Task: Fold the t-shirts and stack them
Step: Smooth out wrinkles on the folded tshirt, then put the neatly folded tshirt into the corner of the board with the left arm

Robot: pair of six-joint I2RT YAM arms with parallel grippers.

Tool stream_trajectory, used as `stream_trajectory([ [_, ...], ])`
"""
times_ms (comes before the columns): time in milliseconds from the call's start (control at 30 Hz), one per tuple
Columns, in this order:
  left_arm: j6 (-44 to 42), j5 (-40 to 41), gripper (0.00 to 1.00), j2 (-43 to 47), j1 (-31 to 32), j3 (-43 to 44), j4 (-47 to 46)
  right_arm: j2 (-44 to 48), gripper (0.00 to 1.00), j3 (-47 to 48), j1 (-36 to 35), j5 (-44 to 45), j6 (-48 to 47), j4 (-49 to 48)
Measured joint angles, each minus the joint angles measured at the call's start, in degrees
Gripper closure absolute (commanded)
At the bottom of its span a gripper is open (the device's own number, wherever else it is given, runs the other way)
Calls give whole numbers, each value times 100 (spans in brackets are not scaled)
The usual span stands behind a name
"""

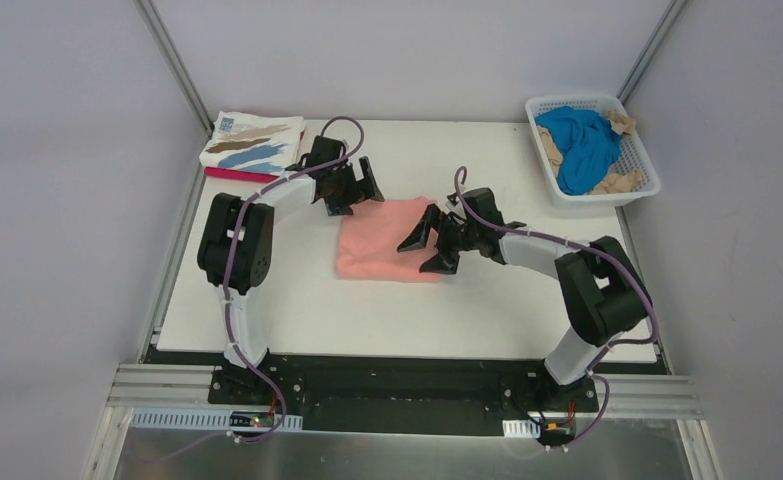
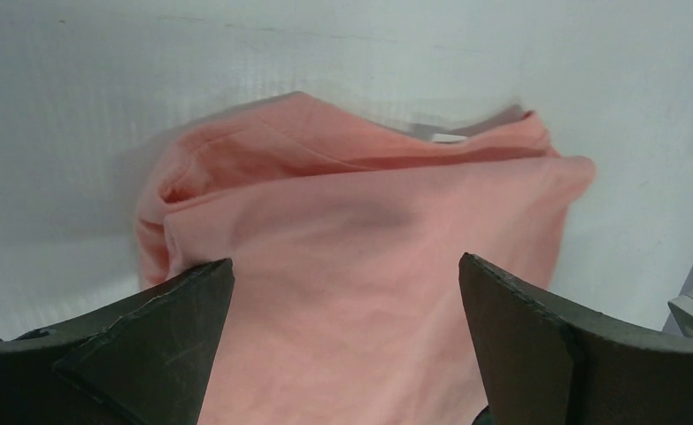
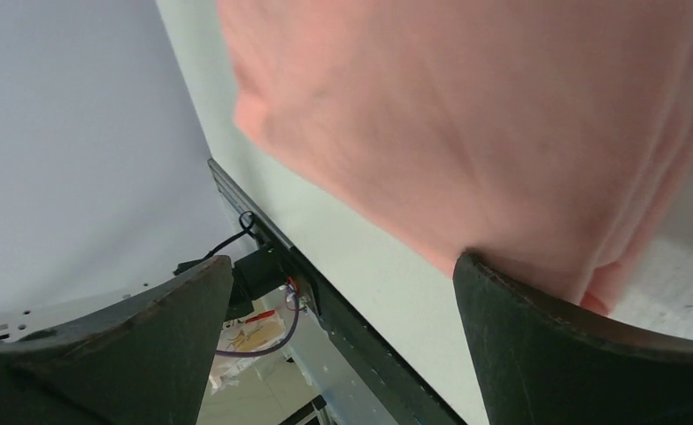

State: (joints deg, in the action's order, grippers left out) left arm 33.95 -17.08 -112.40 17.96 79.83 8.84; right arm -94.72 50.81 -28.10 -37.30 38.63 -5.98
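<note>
A salmon-pink t-shirt point(image 1: 387, 240) lies folded in a rough square at the table's middle; it also shows in the left wrist view point(image 2: 360, 230) and the right wrist view point(image 3: 466, 115). My left gripper point(image 1: 357, 198) point(image 2: 347, 266) is open and empty, just over the shirt's far left edge. My right gripper point(image 1: 419, 255) point(image 3: 342, 266) is open and empty at the shirt's right edge, one finger against the cloth. A folded white t-shirt with brown and blue brushstrokes point(image 1: 252, 145) lies on a magenta one point(image 1: 235, 175) at the far left. A bright blue t-shirt point(image 1: 582, 145) and a tan one point(image 1: 617, 183) lie crumpled in the basket.
A white lattice basket point(image 1: 639, 195) stands at the far right corner of the white table point(image 1: 297, 310). Grey walls close in the left, right and back. The black base rail point(image 1: 387, 385) runs along the near edge.
</note>
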Motion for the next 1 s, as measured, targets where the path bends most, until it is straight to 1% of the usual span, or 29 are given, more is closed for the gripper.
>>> stream_trajectory([
  [100,0,-155,1,-339,-105,39,-11,-313,0,-120,9,66,-4,-50],
  [200,9,-297,1,-369,-195,81,-61,-531,1,-219,24,28,63,-173],
  [433,-15,-332,1,-374,-195,81,-92,-514,0,-291,48,20,120,-321],
  [600,-179,-369,1,-170,-195,79,22,-81,0,-282,22,422,-79,138],
  [700,-354,-334,1,389,-195,-76,116,643,0,-282,28,817,-201,455],
  [833,-459,-116,1,1609,-195,-586,136,1705,0,-282,105,1228,-293,619],
  [933,-455,192,1,2295,-195,-992,175,2214,0,-396,302,1453,-310,675],
  [1000,-428,385,1,2474,-195,-1259,229,2428,1,-612,485,1563,-315,715],
])
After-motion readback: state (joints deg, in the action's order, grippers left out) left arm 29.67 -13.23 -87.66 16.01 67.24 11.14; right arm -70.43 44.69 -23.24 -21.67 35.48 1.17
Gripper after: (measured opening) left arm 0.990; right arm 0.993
